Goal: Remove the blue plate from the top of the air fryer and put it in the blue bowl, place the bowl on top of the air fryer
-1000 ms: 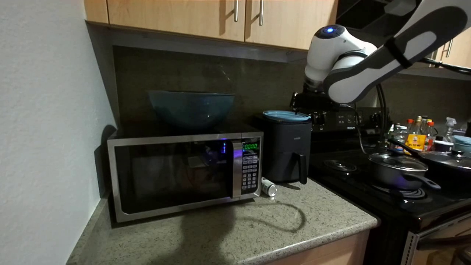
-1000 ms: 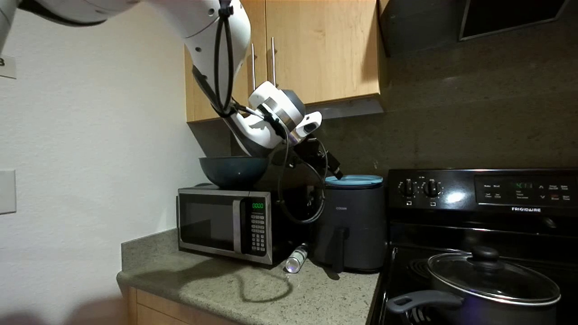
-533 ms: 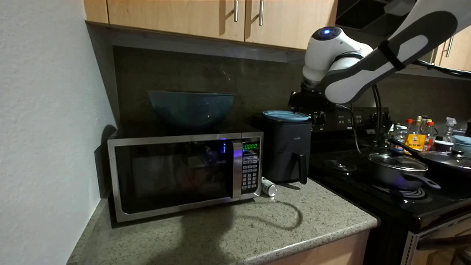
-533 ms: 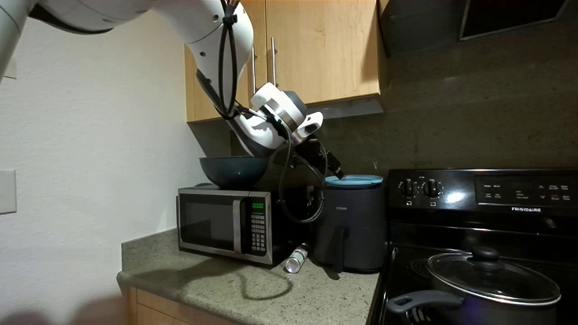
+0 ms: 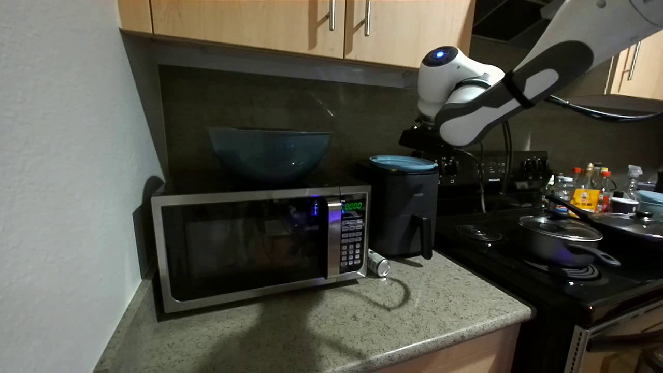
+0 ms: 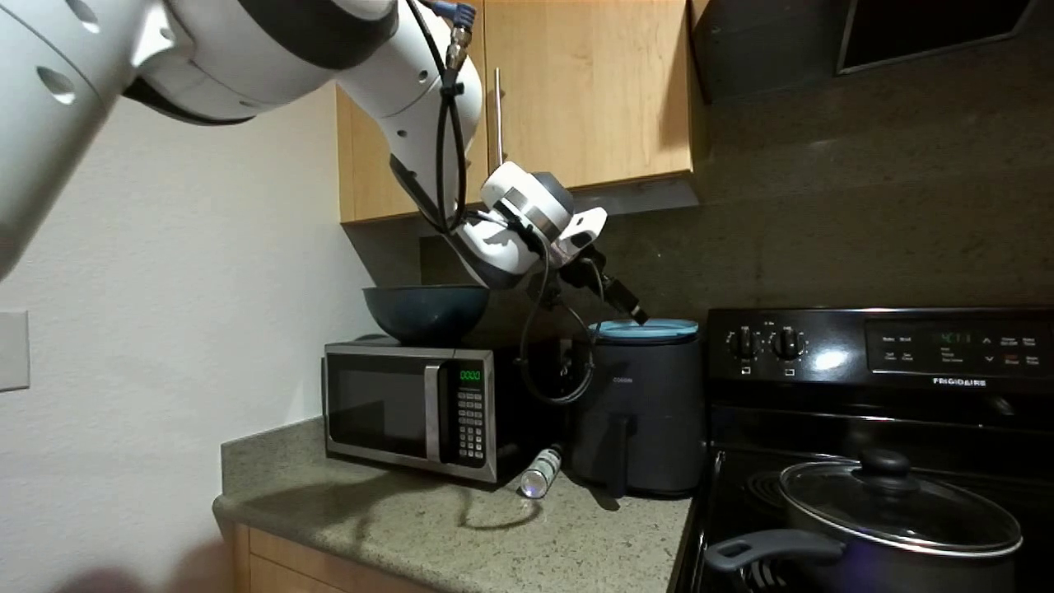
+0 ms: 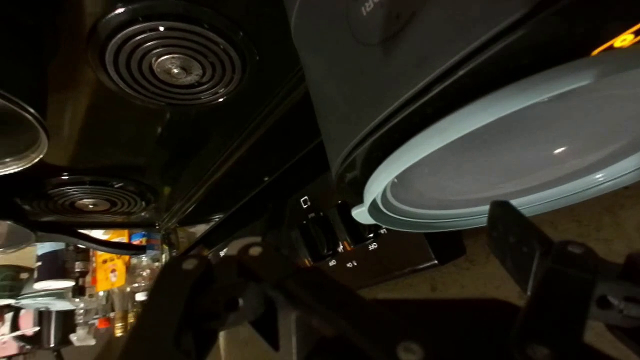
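Observation:
The light-blue plate (image 5: 404, 163) lies flat on top of the black air fryer (image 5: 404, 217); they also show in an exterior view as plate (image 6: 675, 329) and air fryer (image 6: 659, 412). The wrist view shows the plate (image 7: 510, 160) large, with a small tab on its rim. The deep blue bowl (image 5: 272, 155) stands upright on the microwave; it also shows here (image 6: 424, 313). My gripper (image 6: 640, 317) is just above the plate's back part. In the wrist view my gripper (image 7: 375, 230) is open and empty; one finger overlaps the plate's rim, contact unclear.
The silver-and-black microwave (image 5: 331, 238) stands beside the air fryer. A can (image 5: 379, 265) lies between them on the counter. A lidded pot (image 5: 559, 238) stands on the stove, with bottles (image 5: 585, 191) behind. Wooden cabinets (image 6: 593, 99) hang above the arm.
The arm and gripper have moved right in one exterior picture and left in the other, and the gripper has risen slightly. The plate, bowl and air fryer have not moved.

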Controlling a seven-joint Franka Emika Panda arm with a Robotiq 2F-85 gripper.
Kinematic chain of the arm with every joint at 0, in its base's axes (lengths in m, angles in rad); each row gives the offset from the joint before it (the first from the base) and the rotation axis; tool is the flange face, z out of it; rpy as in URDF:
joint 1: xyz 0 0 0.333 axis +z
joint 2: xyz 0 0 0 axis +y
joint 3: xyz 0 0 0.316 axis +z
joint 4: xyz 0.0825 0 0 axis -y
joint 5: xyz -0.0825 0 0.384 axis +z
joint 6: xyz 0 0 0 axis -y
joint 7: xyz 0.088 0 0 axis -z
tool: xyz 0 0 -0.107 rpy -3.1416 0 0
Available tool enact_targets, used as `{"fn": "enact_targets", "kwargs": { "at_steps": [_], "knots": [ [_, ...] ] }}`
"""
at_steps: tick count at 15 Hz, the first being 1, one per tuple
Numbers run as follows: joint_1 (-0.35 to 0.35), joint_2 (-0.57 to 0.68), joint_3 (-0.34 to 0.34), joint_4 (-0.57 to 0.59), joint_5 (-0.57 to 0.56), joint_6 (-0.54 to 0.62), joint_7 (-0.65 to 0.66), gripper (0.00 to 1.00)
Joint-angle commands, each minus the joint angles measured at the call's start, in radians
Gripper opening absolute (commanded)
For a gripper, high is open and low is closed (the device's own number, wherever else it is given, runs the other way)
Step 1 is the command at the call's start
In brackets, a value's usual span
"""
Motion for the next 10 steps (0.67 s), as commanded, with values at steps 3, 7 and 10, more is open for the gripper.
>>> {"fn": "enact_targets", "kwargs": {
  "at_steps": [3,7,10],
  "knots": [
    [0.037,0.044,-0.049,0.044,0.017,-0.030,0.006,1.00],
    [0.037,0.042,-0.049,0.039,0.020,-0.035,-0.006,1.00],
    [0.036,0.043,-0.048,0.031,0.024,-0.038,-0.022,1.00]
  ]
}}
